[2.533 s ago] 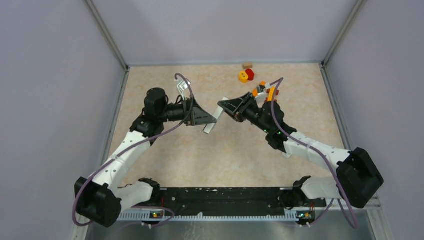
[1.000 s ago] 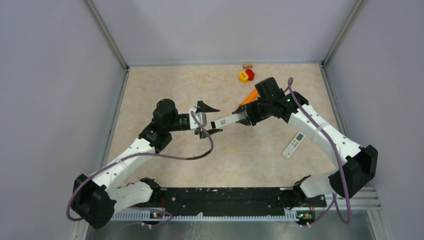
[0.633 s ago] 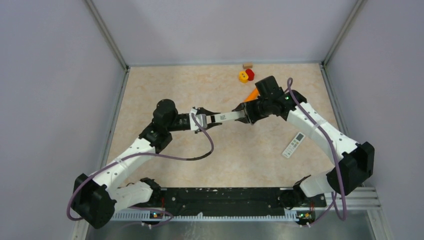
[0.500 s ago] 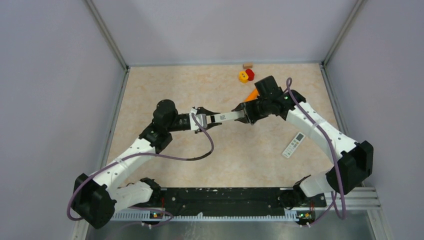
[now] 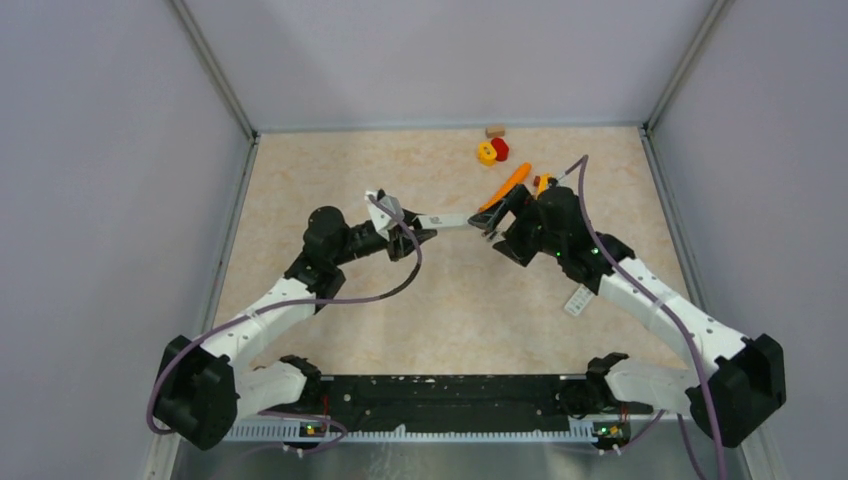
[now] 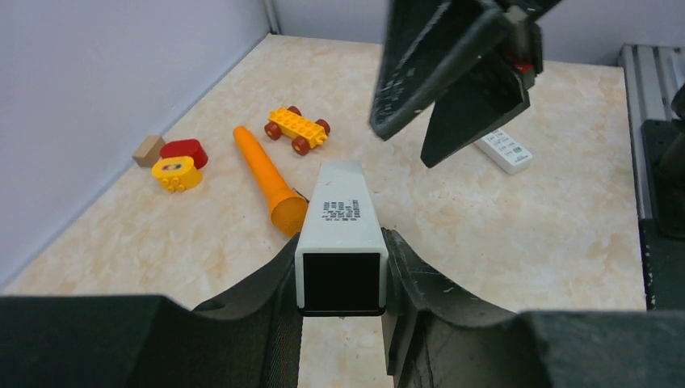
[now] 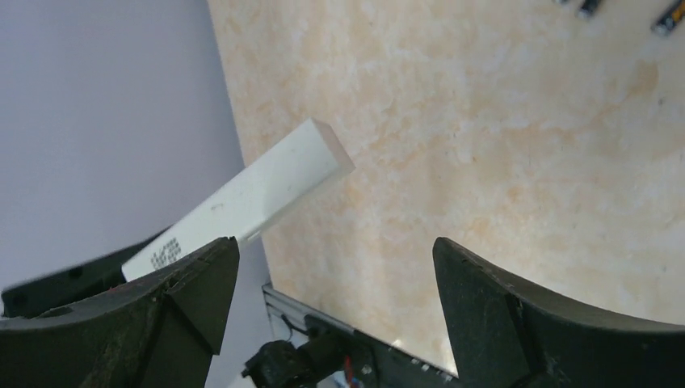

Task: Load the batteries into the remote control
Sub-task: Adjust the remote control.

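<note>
**Left tool** (image 6: 343,252): black, coarse-grained plastic fingers (image 6: 413,284) closed partway onto the two long sides of the remote control (image 6: 342,202). Nothing else is held.

**Remote control:** slim white bar of square section with smooth matt faces. A small block of dark print marks its upper face, and the end nearest the left tool is black. It projects straight ahead from the left tool, clear of the worktop (image 5: 450,310).

**Right tool** (image 7: 335,246): two broad, black wedge-shaped fingers spread wide and gripping nothing. It stands just beyond the remote control's far end, apart from it.

**Batteries** (image 7: 669,19): small dark cylinders lying on the worktop well ahead of the right tool, cut by the edge of its wrist view.

**Carrot toy** (image 6: 260,171): smooth orange cone lying on the worktop, its wide end just behind the remote control.

**Brick car** (image 6: 296,130): yellow studded block on red wheels, beyond the carrot toy.

**Yellow piece** (image 6: 175,173), **red piece** (image 6: 184,149) and **wooden block** (image 6: 148,149): small rounded and cubic items grouped at the back, near the wall.

**Wider remote** (image 6: 502,150): short, white, with a button face, lying flat to the right past the right tool.

**Worktop:** beige, mottled like stone.
</note>
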`<state>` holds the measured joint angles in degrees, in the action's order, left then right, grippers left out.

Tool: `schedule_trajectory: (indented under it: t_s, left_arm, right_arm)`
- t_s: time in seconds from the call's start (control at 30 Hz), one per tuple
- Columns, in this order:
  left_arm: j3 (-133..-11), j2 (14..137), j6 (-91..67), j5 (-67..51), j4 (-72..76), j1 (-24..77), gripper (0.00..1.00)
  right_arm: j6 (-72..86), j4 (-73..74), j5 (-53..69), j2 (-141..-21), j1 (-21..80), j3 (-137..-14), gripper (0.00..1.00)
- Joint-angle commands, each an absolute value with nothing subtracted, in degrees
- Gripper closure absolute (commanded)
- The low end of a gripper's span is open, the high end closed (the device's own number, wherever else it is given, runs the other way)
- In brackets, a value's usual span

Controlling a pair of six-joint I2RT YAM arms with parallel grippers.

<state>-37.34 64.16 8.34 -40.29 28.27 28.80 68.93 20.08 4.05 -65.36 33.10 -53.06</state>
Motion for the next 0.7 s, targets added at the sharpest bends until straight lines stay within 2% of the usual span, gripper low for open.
schedule_trajectory:
  t_s: [0.0,0.1,0.2,0.3,0.4,0.47,0.67]
  left_arm:
    - [-36.9,64.1,-4.4,-38.3,38.5,26.6,1.00]
    - [-38.6,63.1,-14.5,-33.4,36.6,24.9,1.00]
    - [-41.9,61.3,-17.2,-33.5,29.8,24.1,1.00]
    - [-40.4,58.5,-17.4,-34.2,32.1,23.9,0.99]
    - [-39.9,56.3,-18.1,-37.0,34.2,22.8,1.00]
    - [-40.4,56.6,-19.4,-42.6,36.6,21.3,1.00]
    - [-46.1,62.1,-26.6,-63.3,41.4,16.4,1.00]
  right_arm:
    - [52.8,-1.5,2.1,-57.3,32.6,-47.3,0.09]
    - [44.7,-10.0,7.8,-53.4,32.5,-45.0,0.09]
    - [42.1,-16.3,15.9,-52.6,32.5,-45.3,0.08]
    - [42.6,-11.9,17.8,-54.6,32.5,-49.4,0.08]
    - [45.9,-1.1,16.2,-59.0,32.5,-55.7,0.07]
    - [48.1,0.7,16.8,-60.3,32.5,-56.2,0.07]
    - [60.8,-16.1,23.1,-60.3,32.0,-49.2,0.05]
